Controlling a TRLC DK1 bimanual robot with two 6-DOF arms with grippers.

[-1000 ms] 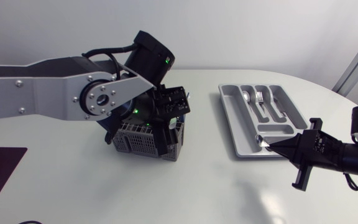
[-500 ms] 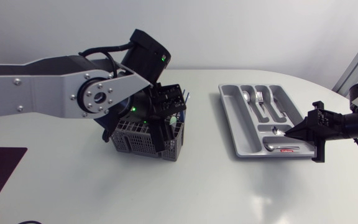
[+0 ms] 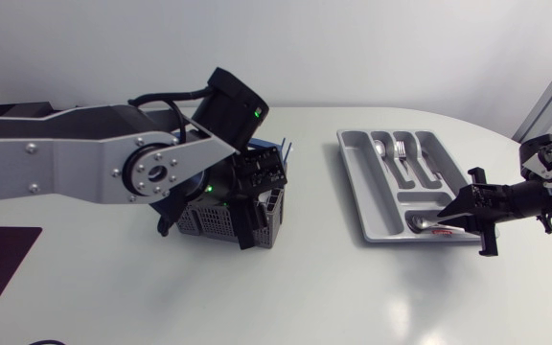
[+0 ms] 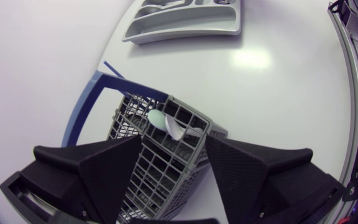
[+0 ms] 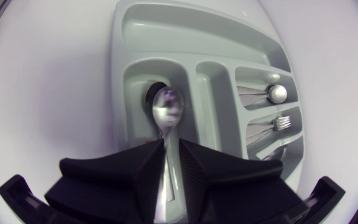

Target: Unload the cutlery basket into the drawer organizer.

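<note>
The left pincer [image 4: 174,148] is hanging released over the basket [image 4: 157,180]. Its two fingers [image 4: 98,171] are spreading wide to either side of the grid, with nothing caught between them. The basket is sitting on the white worktop [image 3: 286,297] on the left arm's side, well apart from the organizer [image 3: 353,182]. Ahead of the fingers, a pale spoon [image 4: 156,117] is poking out of one of the basket's cells. It is touching a metal piece beside it whose kind cannot be told. The basket's blue handle [image 4: 84,106] is tilting away to one side.

The right pincer [image 5: 166,149] is letting go of a metal spoon [image 5: 168,107], its fingers [image 5: 120,171] parted with a gap beside the stem. The bowl of this spoon is lying over the organizer's crosswise compartment, the one nearest that pincer. Whether it is touching the compartment's floor cannot be told. From above, the right arm is coming in low from the right edge, and its pincer is sitting at the organizer's near corner.

Further along the organizer, a second spoon [image 5: 276,93] and a fork [image 5: 279,122] are lying in neighbouring long compartments, side by side and apart from the first one.
</note>
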